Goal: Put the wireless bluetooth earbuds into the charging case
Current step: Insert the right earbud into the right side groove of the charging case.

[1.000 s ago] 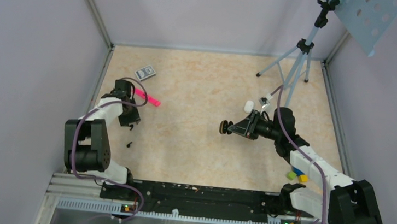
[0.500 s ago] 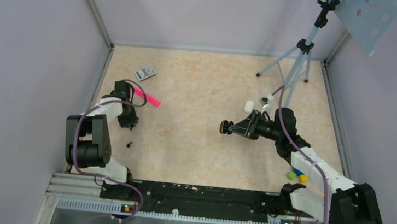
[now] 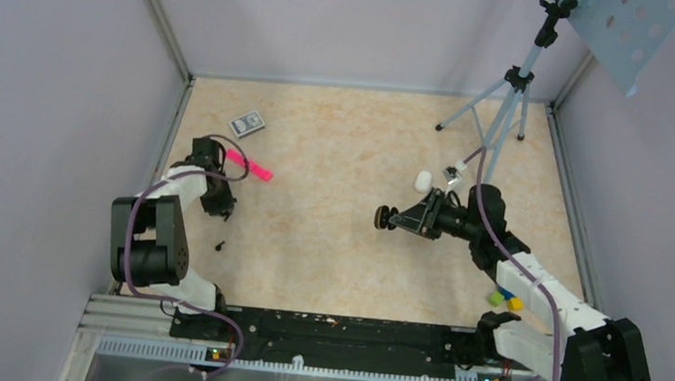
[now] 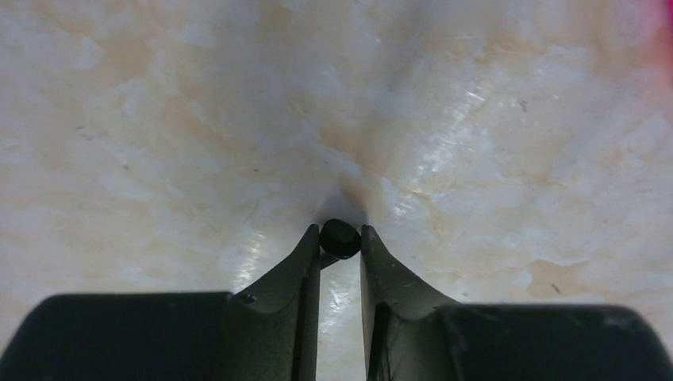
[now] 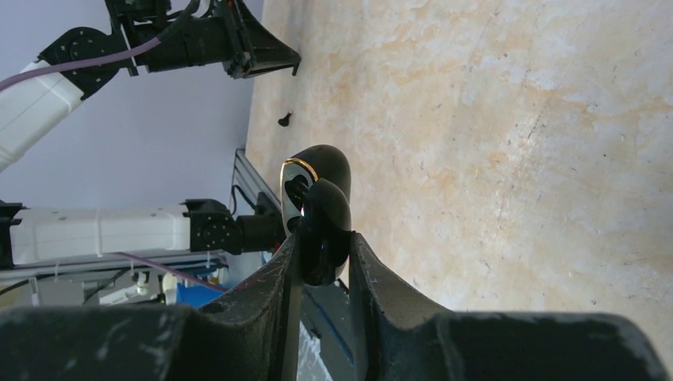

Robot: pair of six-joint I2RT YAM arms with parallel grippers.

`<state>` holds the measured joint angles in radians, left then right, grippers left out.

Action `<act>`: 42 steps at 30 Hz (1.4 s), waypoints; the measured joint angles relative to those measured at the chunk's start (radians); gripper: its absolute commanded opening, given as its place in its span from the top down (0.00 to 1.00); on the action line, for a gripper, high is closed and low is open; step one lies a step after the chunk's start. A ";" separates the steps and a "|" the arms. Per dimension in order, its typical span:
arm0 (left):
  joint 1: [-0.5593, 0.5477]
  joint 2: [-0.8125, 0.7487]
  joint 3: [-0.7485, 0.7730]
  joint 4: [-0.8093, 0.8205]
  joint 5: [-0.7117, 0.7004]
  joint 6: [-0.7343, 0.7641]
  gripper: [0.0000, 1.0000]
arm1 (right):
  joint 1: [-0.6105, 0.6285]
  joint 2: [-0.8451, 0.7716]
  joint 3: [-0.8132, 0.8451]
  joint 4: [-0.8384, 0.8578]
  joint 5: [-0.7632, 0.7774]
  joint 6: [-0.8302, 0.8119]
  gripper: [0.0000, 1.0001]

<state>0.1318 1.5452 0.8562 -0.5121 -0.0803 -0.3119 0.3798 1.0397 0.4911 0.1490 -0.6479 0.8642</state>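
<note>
We see the left gripper (image 4: 340, 246) low over the table (image 3: 337, 256), its 2 fingers pressed against either side of a tiny black rounded piece (image 4: 340, 236). We take this piece for 1 earbud, although it is dark rather than white. The pinch sits at the very fingertips, probably because the bud is too small to seat any deeper. The wrist points almost straight down, so the tips can reach the surface.

A second small black bit (image 3: 219, 245) lies loose on the table, near that arm and on the side toward its base. We judge it to be the other earbud.

The right gripper (image 5: 321, 246) is clamped on the charging case (image 5: 317, 198), which it holds off the table near the middle. The case lies on its side with the lid swung open and a gold rim showing. Its open side is turned toward the left arm, and we read that as presenting the sockets so the bud can be brought across. The 2 arms are well apart.

A white pill-shaped object (image 3: 422, 180) lies just beyond the right wrist, untouched.

The step in hand is picking up the first bud. Neither bud is in the case. The grip is slight, so the bud could twist or slip when lifted.
</note>
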 measured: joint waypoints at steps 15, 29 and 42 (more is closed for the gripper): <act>-0.134 -0.243 -0.018 0.097 0.530 -0.137 0.88 | 0.000 -0.002 0.003 -0.143 0.010 -0.106 1.00; -0.452 -0.389 -0.018 0.452 0.753 -0.192 0.88 | 0.000 0.055 0.042 -0.116 -0.056 -0.087 1.00; -0.504 -0.391 -0.020 0.624 0.831 -0.230 0.89 | 0.071 0.076 0.053 -0.042 -0.001 0.027 1.00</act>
<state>-0.3721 1.1545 0.8364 0.1116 0.7506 -0.5415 0.4507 1.1152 0.5438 0.1066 -0.6491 0.8909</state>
